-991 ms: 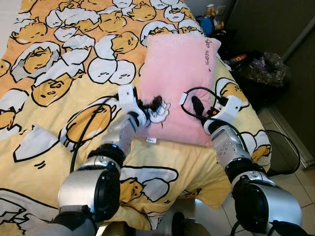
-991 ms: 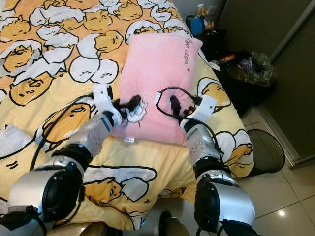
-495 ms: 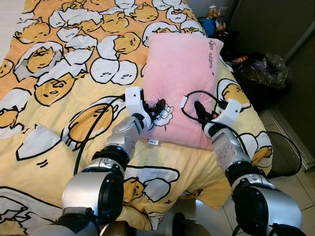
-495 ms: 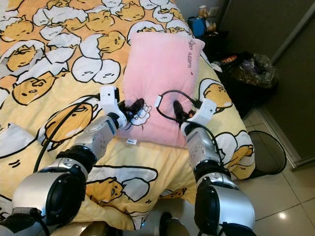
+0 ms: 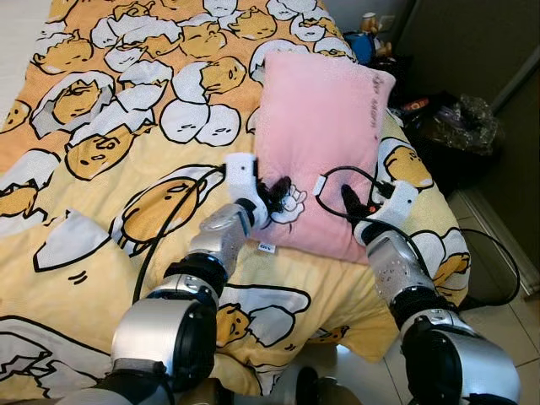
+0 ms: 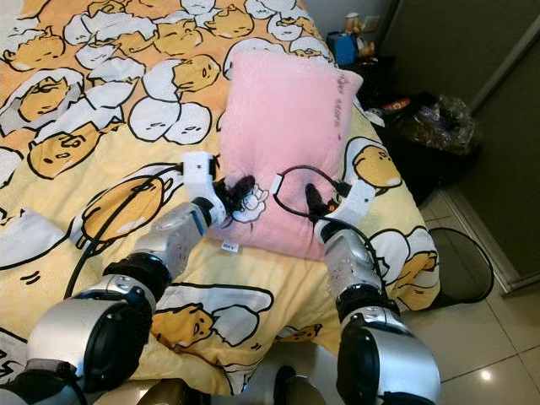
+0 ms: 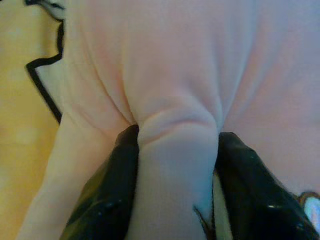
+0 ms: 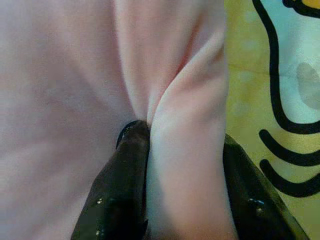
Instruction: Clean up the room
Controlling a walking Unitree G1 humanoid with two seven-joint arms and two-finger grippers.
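Observation:
A pink plush pillow (image 5: 325, 110) lies on the bed's right side, on a yellow cartoon-egg duvet (image 5: 110, 169). My left gripper (image 5: 274, 191) is shut on a fold of fabric at the pillow's near left corner. My right gripper (image 5: 349, 202) is shut on a fold at its near right edge. In the left wrist view both black fingers (image 7: 105, 190) pinch a ridge of the pink pillow (image 7: 175, 100). The right wrist view shows the pink pillow (image 8: 185, 165) bunched between the fingers (image 8: 120, 190), with duvet beside it.
The bed's right edge drops to a tiled floor (image 5: 498, 312). A dark bedside unit with a crinkled bag (image 5: 456, 118) and small items (image 5: 371, 38) stands at the far right. A black round bin (image 5: 494, 270) sits on the floor beside my right arm.
The pillow's near end has stayed about where it was with both grippers still holding it. The camera has shifted slightly.

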